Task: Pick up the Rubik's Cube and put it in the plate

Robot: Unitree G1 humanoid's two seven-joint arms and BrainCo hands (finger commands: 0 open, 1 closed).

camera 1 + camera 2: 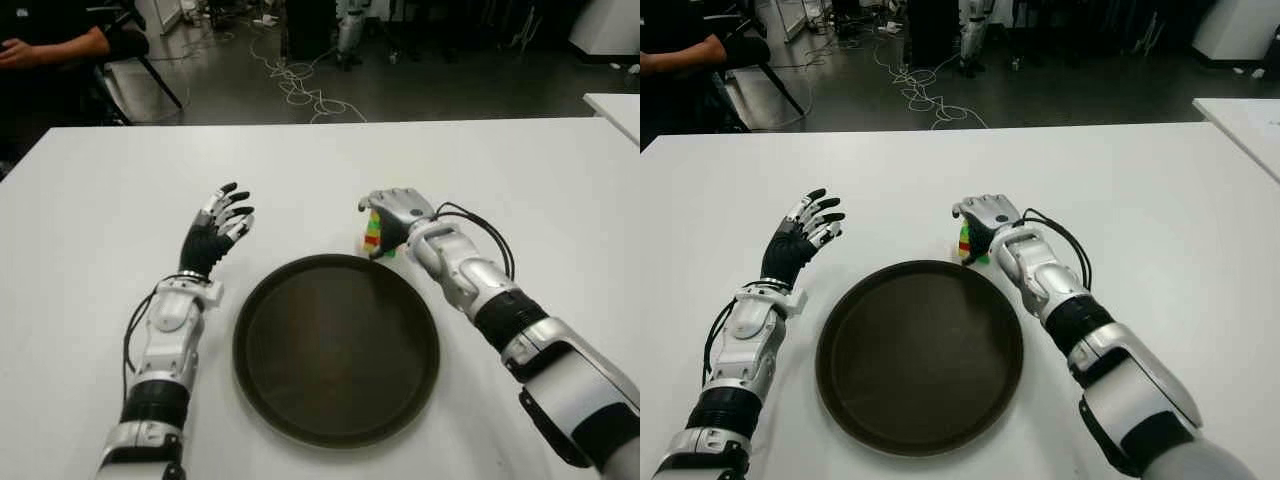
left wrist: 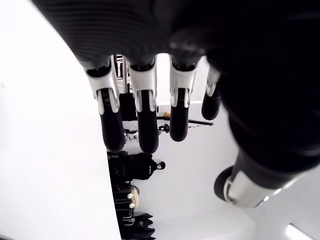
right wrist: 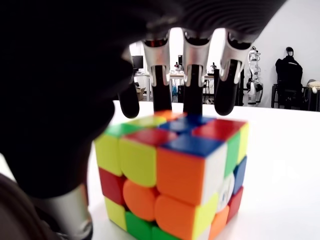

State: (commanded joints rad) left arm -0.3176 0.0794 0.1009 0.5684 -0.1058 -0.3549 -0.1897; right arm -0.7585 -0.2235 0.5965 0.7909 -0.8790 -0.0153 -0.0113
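Rubik's Cube (image 3: 175, 180) sits on the white table (image 1: 110, 190), just beyond the far rim of the dark round plate (image 1: 336, 348), not in it. R hand (image 1: 392, 218) is arched over the cube w/ fingers (image 3: 191, 85) draped down past its far top edge, not yet clamped on it. L hand (image 1: 216, 232) shows left of the plate, fingers spread wide, holding nothing.

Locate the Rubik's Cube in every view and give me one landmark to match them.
Left eye view: Rubik's Cube just beyond the plate's far rim, under the right hand.
Right eye view: same spot, by the plate's far rim.
Left wrist view: not in it.
Right wrist view: fills the middle, on the white table.
Shared landmark: the right hand's fingers above the cube.
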